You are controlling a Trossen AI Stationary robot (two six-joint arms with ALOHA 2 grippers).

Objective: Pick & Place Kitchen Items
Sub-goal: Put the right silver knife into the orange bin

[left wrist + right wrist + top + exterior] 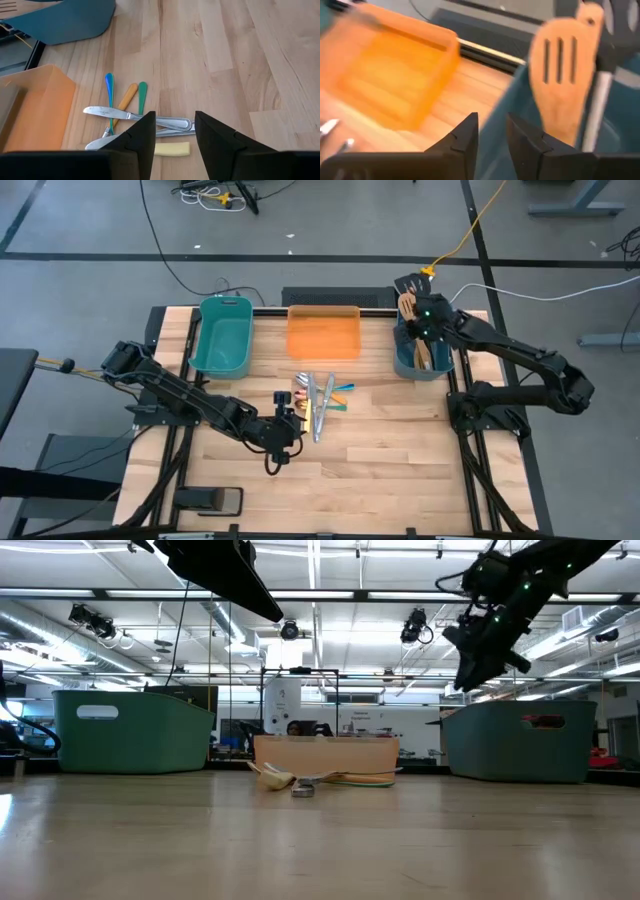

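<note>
The left claw hangs half open and empty just beside the cutlery lying mid-desk before the orange tray. The right claw, slightly parted and empty, sits over the right teal tub holding wooden spatulas.

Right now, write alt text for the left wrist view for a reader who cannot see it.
The left gripper, jaws open, hovers over a small pile of cutlery on the wooden table: silver knives across blue, yellow and green handled pieces. An orange tray and a teal tub sit beyond.
</note>
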